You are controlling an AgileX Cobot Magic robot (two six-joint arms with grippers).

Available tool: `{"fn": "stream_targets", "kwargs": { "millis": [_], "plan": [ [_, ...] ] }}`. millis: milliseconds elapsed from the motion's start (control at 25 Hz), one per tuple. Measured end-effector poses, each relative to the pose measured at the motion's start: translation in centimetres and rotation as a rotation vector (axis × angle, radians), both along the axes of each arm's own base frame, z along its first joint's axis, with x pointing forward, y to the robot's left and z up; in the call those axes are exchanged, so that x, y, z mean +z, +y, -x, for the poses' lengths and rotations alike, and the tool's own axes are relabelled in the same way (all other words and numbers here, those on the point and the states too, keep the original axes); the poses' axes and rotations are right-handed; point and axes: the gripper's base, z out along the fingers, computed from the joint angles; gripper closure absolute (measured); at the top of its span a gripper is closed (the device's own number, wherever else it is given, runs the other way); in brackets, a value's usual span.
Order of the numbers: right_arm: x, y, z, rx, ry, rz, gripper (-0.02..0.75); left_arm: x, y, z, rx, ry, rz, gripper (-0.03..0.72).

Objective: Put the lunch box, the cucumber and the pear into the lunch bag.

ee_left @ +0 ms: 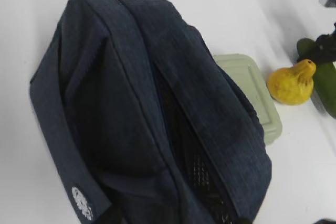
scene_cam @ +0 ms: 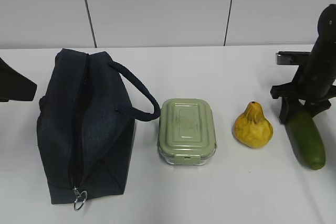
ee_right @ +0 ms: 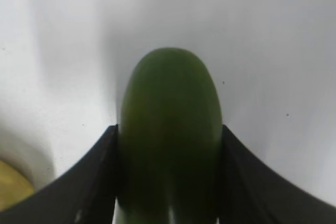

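Right wrist view: my right end effector (ee_right: 168,182) straddles the cucumber (ee_right: 168,129), fingers touching both flanks, its long axis pointing straight ahead.

You have bare table (scene_cam: 226,192) in front of the row. The lunch box (scene_cam: 187,131) and pear (scene_cam: 253,126) sit apart, between cucumber (scene_cam: 306,137) and lunch bag (scene_cam: 84,124), whose handle (scene_cam: 137,94) arches toward the box.
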Motion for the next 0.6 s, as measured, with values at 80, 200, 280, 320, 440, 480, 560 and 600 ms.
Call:
{"fn": "stream_targets", "kwargs": {
  "millis": [80,200,280,320,440,480,560,600],
  "plan": [
    [0.5,0.1,-0.3,-0.003,-0.006,-0.008,0.384,-0.1,-0.1,0.3,-0.019,0.029,-0.003,0.309],
    [2.6,0.2,-0.8,-0.015,-0.066,-0.028,0.384,-0.3,-0.1,0.7,-0.048,0.069,-0.014,0.309],
    [5.3,0.4,-0.9,-0.018,-0.141,-0.047,0.384,-0.4,0.0,0.8,-0.050,0.077,-0.020,0.309],
    [6.5,0.6,-0.9,-0.013,-0.179,-0.053,0.384,-0.4,0.0,0.8,-0.049,0.079,-0.020,0.309],
    [10.7,1.4,-0.6,0.005,-0.296,-0.090,0.384,-0.4,0.0,0.8,-0.045,0.080,-0.019,0.309],
    [11.9,1.7,-0.5,0.016,-0.331,-0.099,0.384,-0.4,0.0,0.8,-0.043,0.080,-0.018,0.309],
    [13.8,2.7,-0.2,0.044,-0.382,-0.116,0.384,-0.5,0.0,0.6,-0.041,0.086,-0.018,0.309],
    [14.5,3.2,0.0,0.058,-0.402,-0.120,0.384,-0.7,0.0,0.5,-0.041,0.095,-0.018,0.309]
  ]
}}
